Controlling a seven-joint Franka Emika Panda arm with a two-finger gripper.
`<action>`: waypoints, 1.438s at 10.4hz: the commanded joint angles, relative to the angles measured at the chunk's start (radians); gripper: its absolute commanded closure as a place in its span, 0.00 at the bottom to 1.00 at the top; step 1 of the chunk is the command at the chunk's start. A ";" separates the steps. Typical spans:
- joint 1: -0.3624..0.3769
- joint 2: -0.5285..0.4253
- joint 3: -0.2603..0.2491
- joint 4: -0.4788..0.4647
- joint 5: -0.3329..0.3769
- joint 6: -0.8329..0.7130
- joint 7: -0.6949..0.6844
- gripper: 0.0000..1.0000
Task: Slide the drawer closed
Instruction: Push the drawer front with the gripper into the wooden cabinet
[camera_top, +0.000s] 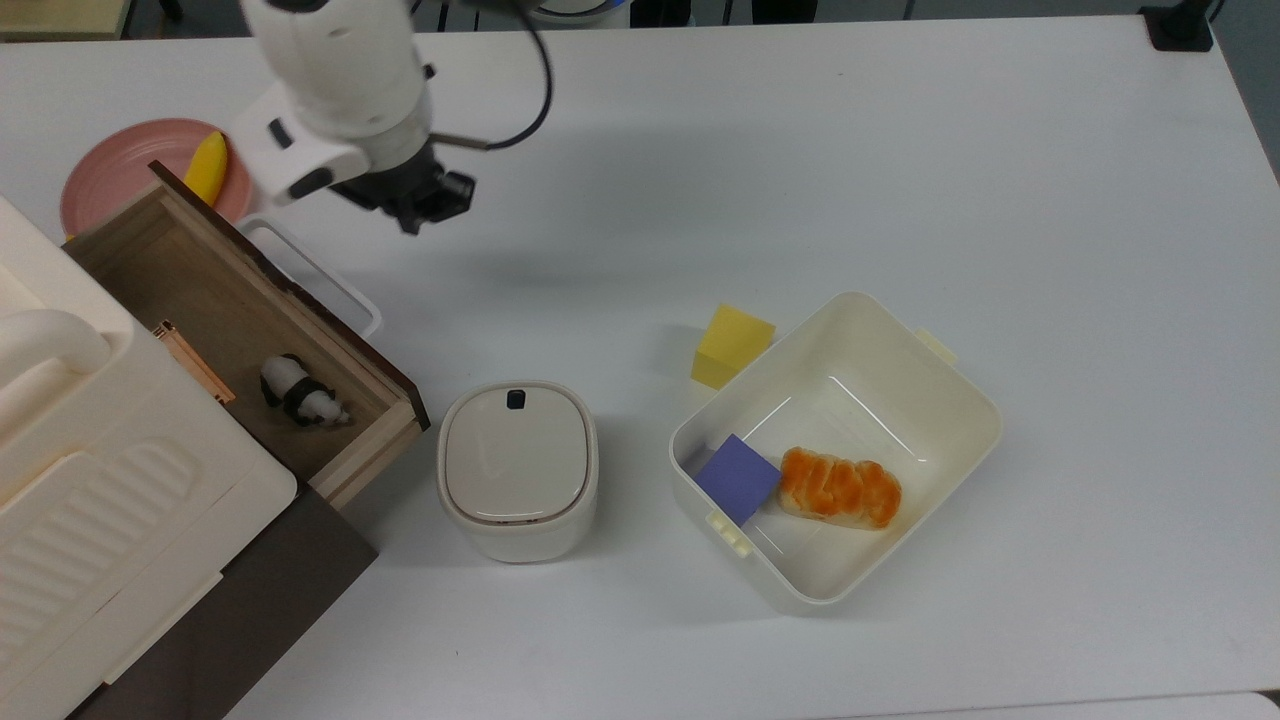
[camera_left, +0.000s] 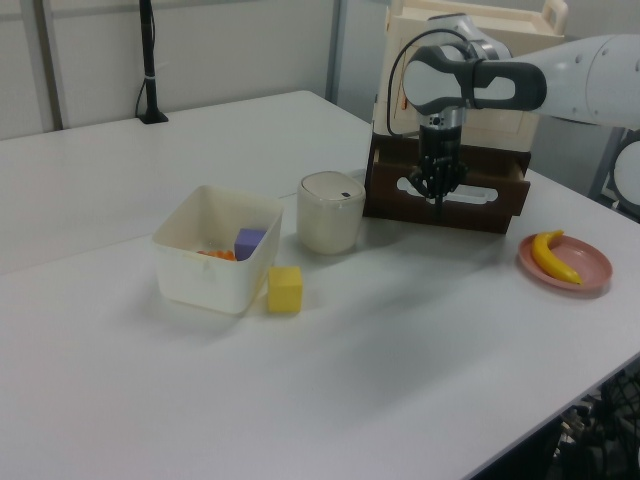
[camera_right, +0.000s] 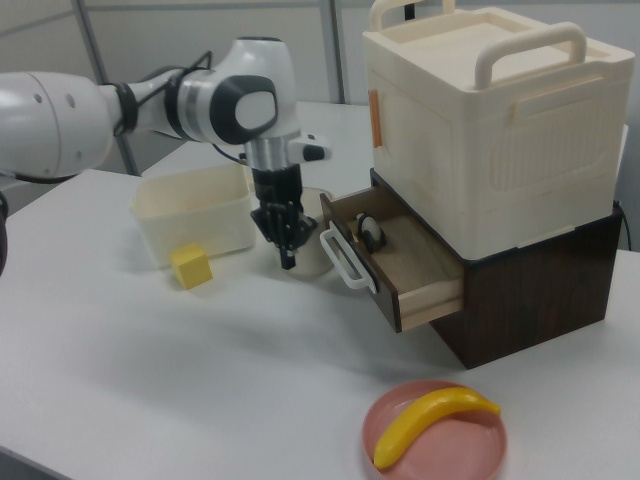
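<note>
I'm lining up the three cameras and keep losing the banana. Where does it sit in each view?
Top view: banana at upper left, on the pink plate.
Left view: banana at right edge, on the plate.
Right view: banana at bottom centre, on the plate.
Shared landmark: the open drawer, whose white handle end lies nearest the plate.

In the top view, the cream plastic handled box (camera_top: 120, 500) and the dark brown wooden cabinet (camera_top: 240, 620) under it run off the top view's left and bottom edges. In the left view, the black two-finger gripper (camera_left: 438, 201) covers part of the long white loop handle (camera_left: 480, 192).
</note>
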 joint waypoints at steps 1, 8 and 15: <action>-0.057 0.009 -0.003 -0.007 0.003 0.116 -0.009 1.00; -0.171 0.100 -0.003 0.000 0.019 0.526 -0.001 1.00; -0.166 0.109 0.002 0.001 0.011 0.551 -0.004 1.00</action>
